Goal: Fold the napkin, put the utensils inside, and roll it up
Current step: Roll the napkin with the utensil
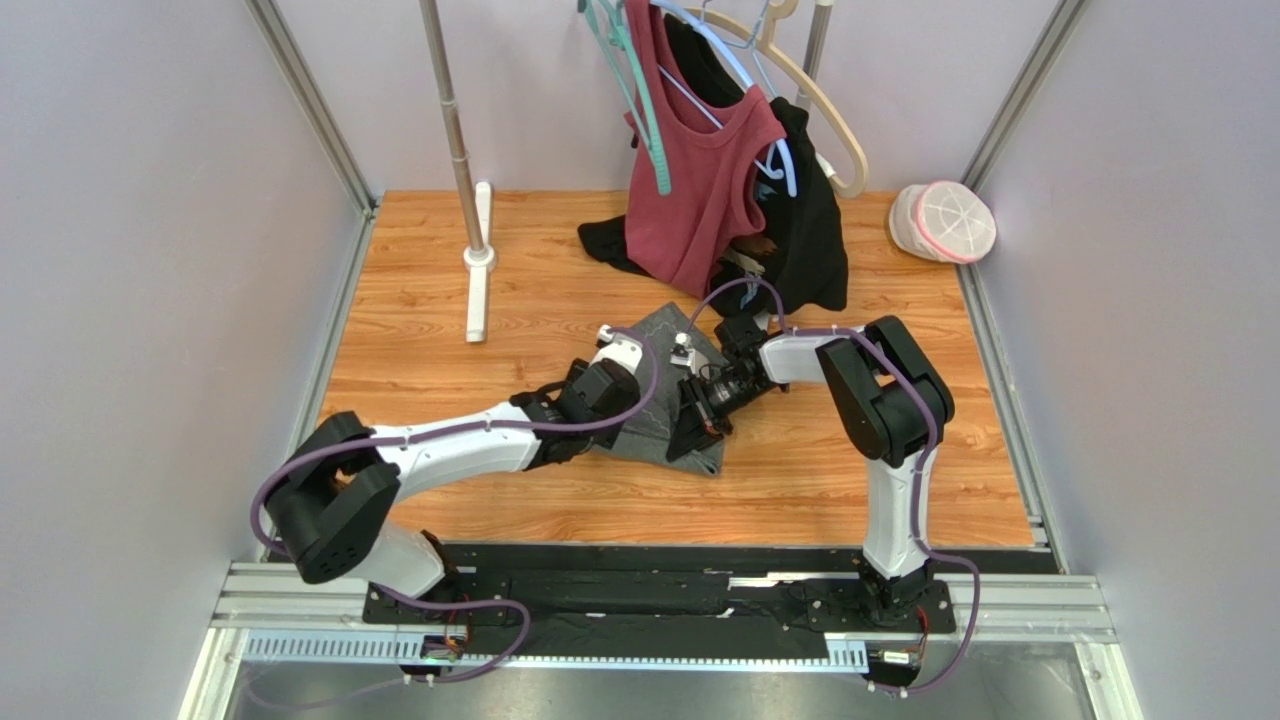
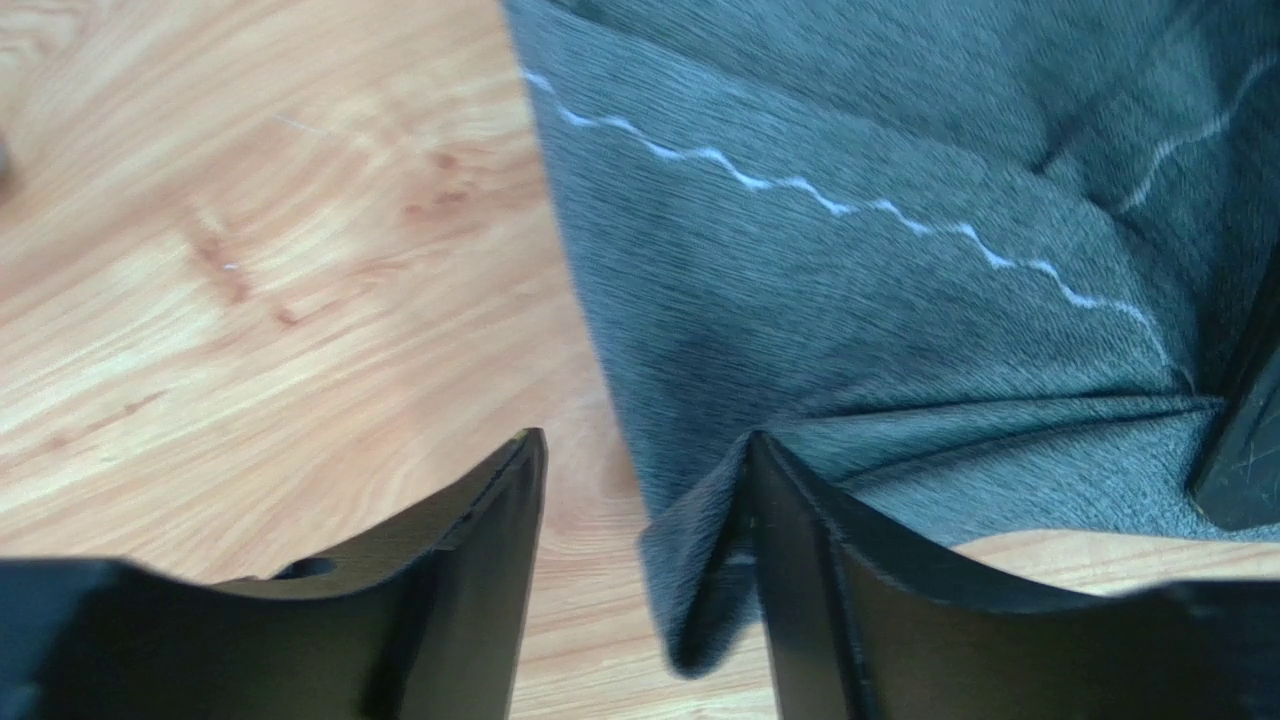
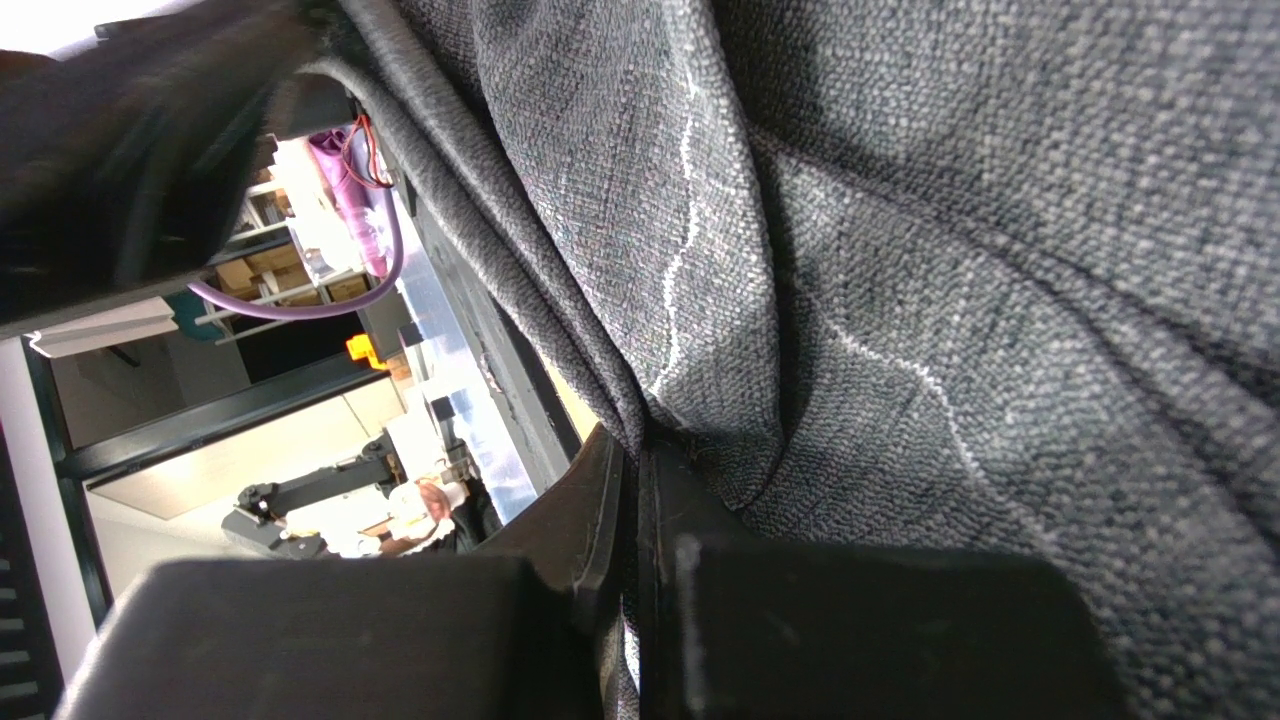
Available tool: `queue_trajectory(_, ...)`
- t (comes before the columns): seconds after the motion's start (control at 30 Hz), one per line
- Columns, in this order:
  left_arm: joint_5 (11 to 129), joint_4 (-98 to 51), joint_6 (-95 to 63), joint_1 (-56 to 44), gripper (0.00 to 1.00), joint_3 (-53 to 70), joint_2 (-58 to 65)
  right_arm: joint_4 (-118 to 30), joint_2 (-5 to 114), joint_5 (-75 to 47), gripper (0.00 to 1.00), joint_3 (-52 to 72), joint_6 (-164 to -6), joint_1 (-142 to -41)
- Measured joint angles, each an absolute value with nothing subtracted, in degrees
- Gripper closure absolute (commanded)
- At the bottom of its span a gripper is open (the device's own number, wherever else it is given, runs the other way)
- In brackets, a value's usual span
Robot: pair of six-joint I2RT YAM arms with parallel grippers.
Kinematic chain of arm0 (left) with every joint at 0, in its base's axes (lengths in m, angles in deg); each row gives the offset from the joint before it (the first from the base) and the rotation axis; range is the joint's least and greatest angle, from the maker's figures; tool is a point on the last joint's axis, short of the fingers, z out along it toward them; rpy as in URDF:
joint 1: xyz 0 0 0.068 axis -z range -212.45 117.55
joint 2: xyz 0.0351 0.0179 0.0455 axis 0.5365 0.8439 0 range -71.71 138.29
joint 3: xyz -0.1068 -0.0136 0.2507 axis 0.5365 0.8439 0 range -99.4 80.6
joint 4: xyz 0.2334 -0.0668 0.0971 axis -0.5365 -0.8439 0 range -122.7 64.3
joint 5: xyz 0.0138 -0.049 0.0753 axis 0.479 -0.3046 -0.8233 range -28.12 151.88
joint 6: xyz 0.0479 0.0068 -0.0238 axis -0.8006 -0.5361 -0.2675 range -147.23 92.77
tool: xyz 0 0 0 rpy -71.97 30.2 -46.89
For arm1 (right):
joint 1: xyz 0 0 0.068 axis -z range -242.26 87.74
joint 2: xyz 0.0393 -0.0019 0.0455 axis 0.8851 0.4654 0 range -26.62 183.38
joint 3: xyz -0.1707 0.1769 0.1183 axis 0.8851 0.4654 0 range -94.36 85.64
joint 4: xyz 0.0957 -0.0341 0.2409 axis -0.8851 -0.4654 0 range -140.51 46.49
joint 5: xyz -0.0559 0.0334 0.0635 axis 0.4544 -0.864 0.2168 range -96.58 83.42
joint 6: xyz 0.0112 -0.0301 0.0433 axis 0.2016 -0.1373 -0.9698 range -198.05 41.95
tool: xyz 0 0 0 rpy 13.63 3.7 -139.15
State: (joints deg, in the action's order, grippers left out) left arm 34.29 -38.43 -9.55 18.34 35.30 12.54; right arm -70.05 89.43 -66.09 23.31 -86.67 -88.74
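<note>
From above, the two arms meet over the napkin [image 1: 663, 327] and cover its middle, so only its far corner and near edge show. It lies on the wooden table [image 1: 436, 315], near the middle. The right wrist camera is so close that grey cloth fills about the right half of the picture, and the fingers look dark and blurry. The left wrist picture cuts the napkin off at the top and right.

The left gripper [image 2: 646, 578] has its jaws spread apart. A folded bit of the napkin's edge hangs in the gap and touches the inside of one finger [image 2: 819, 600], but nothing squeezes it.

The right gripper [image 3: 639, 503] has its jaws pressed together, pinching a fold of the napkin between them.
</note>
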Motion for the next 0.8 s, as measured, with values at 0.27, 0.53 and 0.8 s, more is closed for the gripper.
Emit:
queue_trajectory(0.27, 37.67, -39.92, -8.37, 15.63, 0.33, 36.04, -0.56, -70.07, 89.45, -66.09, 1.0, 23.31, -86.67, -88.74)
queue_trajectory(0.53, 54.59, -41.03, -3.87, 11.65, 0.43, 41.55, -11.51, -70.07, 89.45, -66.09, 1.0, 23.31, -86.67, -88.74)
queue_trajectory(0.8, 71.07, -41.49, 3.28, 9.29, 0.43, 43.3, -9.25, -70.12, 89.45, -66.06, 1.0, 23.31, -86.67, -88.74)
